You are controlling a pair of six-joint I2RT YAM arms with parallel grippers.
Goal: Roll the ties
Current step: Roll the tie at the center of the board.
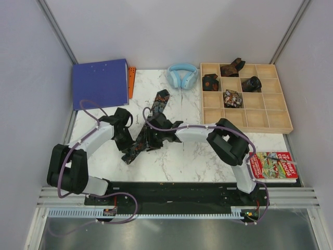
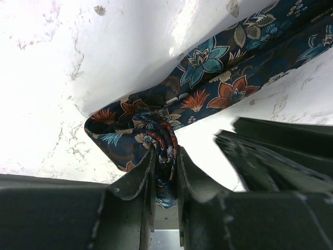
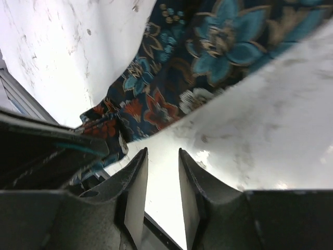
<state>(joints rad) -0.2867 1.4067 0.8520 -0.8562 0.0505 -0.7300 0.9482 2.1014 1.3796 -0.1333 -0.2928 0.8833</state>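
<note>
A dark floral tie (image 1: 161, 100) lies slantwise on the marble table, from near the headphones down toward the left arm. My left gripper (image 2: 165, 155) is shut on the tie's (image 2: 208, 83) bunched, folded lower end, with fabric pinched between the pads. My right gripper (image 3: 162, 153) is open just beside it, nothing between its fingers, and the tie (image 3: 208, 52) lies just past their tips. In the top view both grippers meet over the tie's lower half: the left gripper (image 1: 128, 140) and the right gripper (image 1: 152, 136). Several rolled ties (image 1: 232, 98) sit in the wooden tray (image 1: 265, 112).
A blue binder (image 1: 101, 83) with an orange strip (image 1: 131, 78) beside it lies at the back left. Light-blue headphones (image 1: 182, 75) sit at the back middle. A colourful book (image 1: 273, 165) lies near the right arm's base. White walls enclose the table.
</note>
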